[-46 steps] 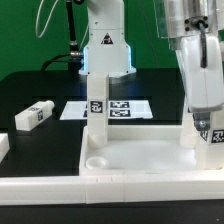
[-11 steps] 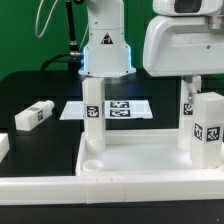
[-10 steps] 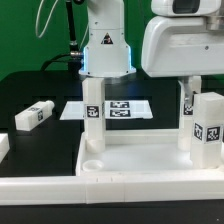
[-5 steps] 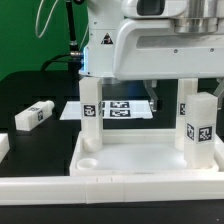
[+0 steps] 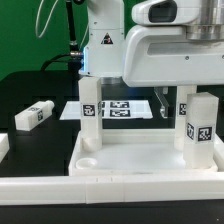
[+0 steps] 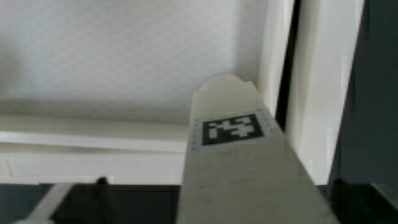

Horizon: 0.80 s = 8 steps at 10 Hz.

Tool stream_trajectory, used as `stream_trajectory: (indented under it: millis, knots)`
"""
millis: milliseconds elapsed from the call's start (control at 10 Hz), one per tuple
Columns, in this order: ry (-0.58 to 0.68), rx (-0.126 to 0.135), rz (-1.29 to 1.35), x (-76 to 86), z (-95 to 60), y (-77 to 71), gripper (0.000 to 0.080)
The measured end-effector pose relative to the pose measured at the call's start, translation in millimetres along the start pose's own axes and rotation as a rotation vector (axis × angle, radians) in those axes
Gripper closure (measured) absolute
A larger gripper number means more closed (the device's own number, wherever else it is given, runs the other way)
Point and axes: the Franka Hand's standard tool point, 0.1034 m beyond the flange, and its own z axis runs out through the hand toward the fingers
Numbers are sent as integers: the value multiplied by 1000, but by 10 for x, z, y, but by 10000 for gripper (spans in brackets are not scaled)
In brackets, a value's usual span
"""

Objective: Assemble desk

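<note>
Gripper fingers (image 5: 158,103) hang below the big white wrist housing over the far right of the tabletop (image 5: 140,158), but whether they are spread or closed cannot be told; nothing is seen between them. White and rimmed, the tabletop fills the near table. Three tagged legs stand upright on it: one far left (image 5: 89,113), two at the right, one nearer (image 5: 201,128) and one farther (image 5: 183,122). A loose leg (image 5: 33,115) lies on the black table, at the exterior view's left. Behind the tabletop lies the marker board (image 5: 118,108).
</note>
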Motion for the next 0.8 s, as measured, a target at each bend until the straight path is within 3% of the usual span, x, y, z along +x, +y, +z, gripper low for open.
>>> stream_trajectory:
  millis: [100,200,300,700,800]
  knots:
    - [0,1,37,0,0,-2,447]
    - [0,1,98,-1,1,-5,447]
    - [0,1,169,-1,4,-2,512]
    - [-2,-1,445,-3,8,0,512]
    - [-9,-11,532,2,8,14,512]
